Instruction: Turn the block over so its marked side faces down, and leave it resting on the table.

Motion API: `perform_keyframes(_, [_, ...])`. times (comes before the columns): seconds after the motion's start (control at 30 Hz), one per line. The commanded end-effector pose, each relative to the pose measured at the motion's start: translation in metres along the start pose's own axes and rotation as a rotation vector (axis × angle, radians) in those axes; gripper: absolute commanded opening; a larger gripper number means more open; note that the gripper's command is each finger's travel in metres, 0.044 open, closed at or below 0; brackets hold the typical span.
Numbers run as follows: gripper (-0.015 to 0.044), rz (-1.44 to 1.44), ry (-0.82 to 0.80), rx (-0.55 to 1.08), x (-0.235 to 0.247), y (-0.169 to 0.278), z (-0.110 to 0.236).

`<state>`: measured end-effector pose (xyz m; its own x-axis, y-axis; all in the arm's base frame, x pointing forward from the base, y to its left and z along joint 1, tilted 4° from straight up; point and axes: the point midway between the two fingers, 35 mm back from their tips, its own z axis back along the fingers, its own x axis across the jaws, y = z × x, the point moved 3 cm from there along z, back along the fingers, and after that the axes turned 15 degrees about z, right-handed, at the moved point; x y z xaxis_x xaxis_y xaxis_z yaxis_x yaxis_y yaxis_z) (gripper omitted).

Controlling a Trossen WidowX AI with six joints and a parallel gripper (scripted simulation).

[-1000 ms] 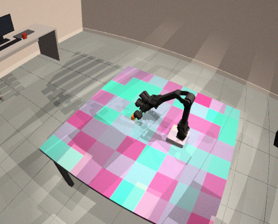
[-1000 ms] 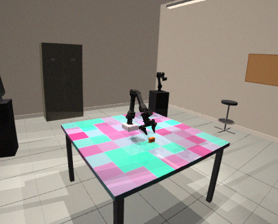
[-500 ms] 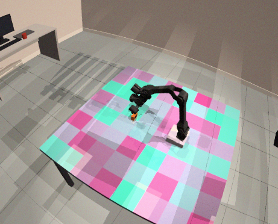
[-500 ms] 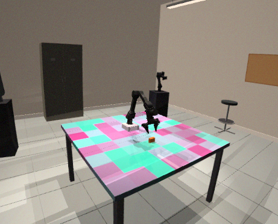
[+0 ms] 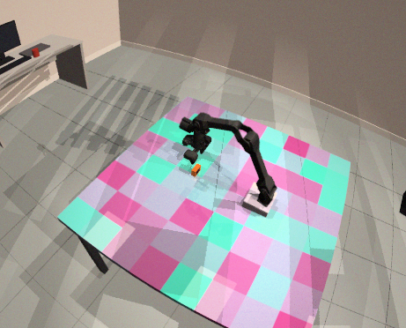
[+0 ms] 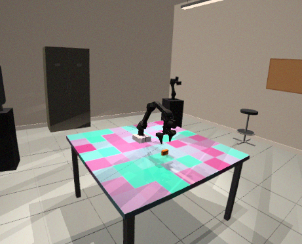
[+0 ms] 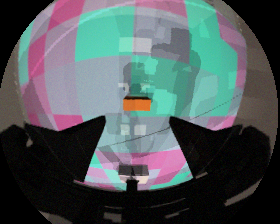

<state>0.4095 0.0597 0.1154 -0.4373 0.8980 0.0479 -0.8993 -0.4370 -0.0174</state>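
A small orange block (image 5: 195,170) (image 6: 165,152) (image 7: 137,104) rests on the patchwork-coloured table (image 5: 191,215) (image 6: 145,176). In the top view a dark patch shows on its side toward the lower right. In the wrist view its visible face is plain orange, with a thin dark strip along the far edge. My gripper (image 6: 166,142) (image 7: 138,119) is open and empty, pointing down above the block, with clear height between fingertips and block. In the wrist view the block lies just beyond the line between the fingertips. Its underside is hidden.
The arm's pale base (image 5: 259,207) (image 6: 137,138) (image 7: 133,178) stands on the table, on the near side of the block in the wrist view. A desk with a monitor (image 5: 3,39), a stool (image 6: 249,111) and other arms on black pedestals (image 6: 2,140) stand away from the table.
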Motion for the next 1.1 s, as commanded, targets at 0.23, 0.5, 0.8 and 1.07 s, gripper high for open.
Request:
perform_keyframes(0.23, [0.044,0.004,-0.002,0.019,-0.001,0.0,-0.037])
perform_keyframes(0.5, [0.044,0.004,-0.002,0.019,0.0,0.0,-0.052])
perform_keyframes(0.8, [0.044,0.004,-0.002,0.019,-0.001,0.0,-0.062])
perform_keyframes(1.07, [0.044,0.004,-0.002,0.019,-0.001,0.001,-0.076])
